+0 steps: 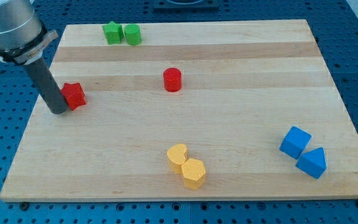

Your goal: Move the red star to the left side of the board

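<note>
The red star (74, 95) lies near the left edge of the wooden board (241, 118), about halfway down. My tip (59, 111) rests on the board just left of the star and touches its left side. The dark rod rises from there toward the view's top left. A red cylinder (172, 79) stands near the board's middle, well to the right of the star.
A green star (112, 32) and a green block (132, 34) sit side by side at the top edge. A yellow heart (178, 156) and a yellow hexagon (193, 172) touch at the bottom middle. A blue cube (295, 141) and a blue triangle (312, 163) lie at the bottom right.
</note>
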You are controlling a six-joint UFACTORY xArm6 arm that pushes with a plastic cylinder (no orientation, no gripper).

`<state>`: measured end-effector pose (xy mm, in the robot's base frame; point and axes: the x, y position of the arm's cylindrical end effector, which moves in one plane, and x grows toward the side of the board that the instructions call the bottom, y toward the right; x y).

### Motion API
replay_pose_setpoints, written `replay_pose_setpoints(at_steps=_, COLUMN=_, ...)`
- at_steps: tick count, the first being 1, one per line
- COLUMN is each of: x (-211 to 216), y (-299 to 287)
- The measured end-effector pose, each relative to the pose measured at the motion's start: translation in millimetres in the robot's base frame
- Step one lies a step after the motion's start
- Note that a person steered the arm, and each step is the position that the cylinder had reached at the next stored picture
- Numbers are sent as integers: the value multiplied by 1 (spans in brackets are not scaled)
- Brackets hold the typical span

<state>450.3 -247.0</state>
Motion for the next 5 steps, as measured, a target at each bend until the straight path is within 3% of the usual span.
replay_pose_setpoints(at_steps=3, x=-5, y=59)
replay_pose_setpoints(at_steps=5, x=-60, y=96)
